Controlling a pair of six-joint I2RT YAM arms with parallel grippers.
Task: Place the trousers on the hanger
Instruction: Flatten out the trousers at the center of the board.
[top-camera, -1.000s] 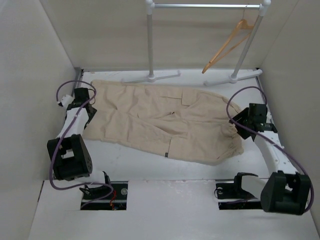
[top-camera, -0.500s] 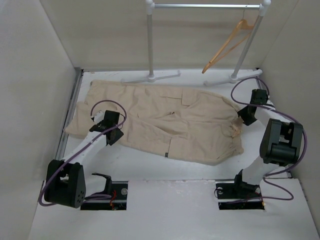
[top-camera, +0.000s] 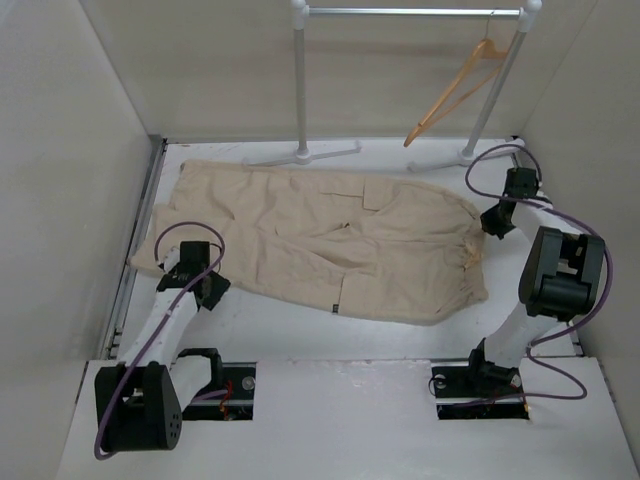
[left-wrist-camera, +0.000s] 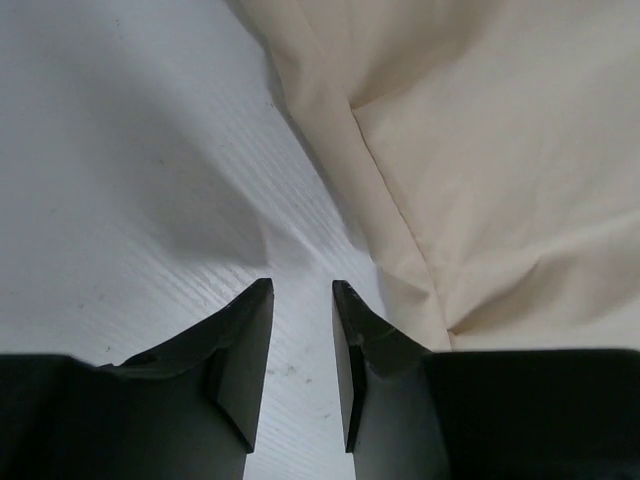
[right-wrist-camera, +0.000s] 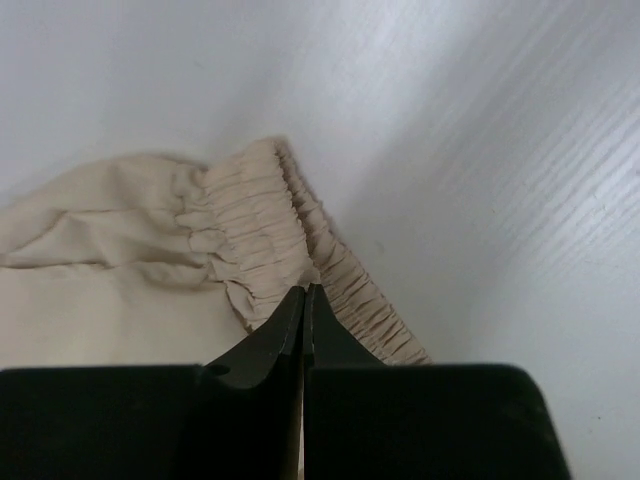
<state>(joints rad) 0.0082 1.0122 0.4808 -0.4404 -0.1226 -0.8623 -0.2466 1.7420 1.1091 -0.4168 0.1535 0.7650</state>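
The beige trousers (top-camera: 330, 235) lie flat across the table, legs to the left and gathered waistband (top-camera: 470, 255) to the right. My right gripper (top-camera: 490, 226) is at the far corner of that waistband (right-wrist-camera: 250, 220); in the right wrist view its jaws (right-wrist-camera: 303, 292) are shut with the tips pinching the elastic edge. My left gripper (top-camera: 203, 277) rests low by the near edge of a leg. Its jaws (left-wrist-camera: 302, 290) stand apart over bare table, with the cloth (left-wrist-camera: 500, 150) just to their right. The orange wooden hanger (top-camera: 452, 92) hangs on the rail at the back right.
A white-and-metal garment rail (top-camera: 300, 80) stands at the back, its feet (top-camera: 300, 155) on the table beyond the trousers. White walls enclose the table on the left, back and right. Purple cables loop off both arms.
The right gripper has moved up to the waistband's far corner and closed there. The left arm came away from the far-left hem toward the near edge of the leg, its jaws narrowing.
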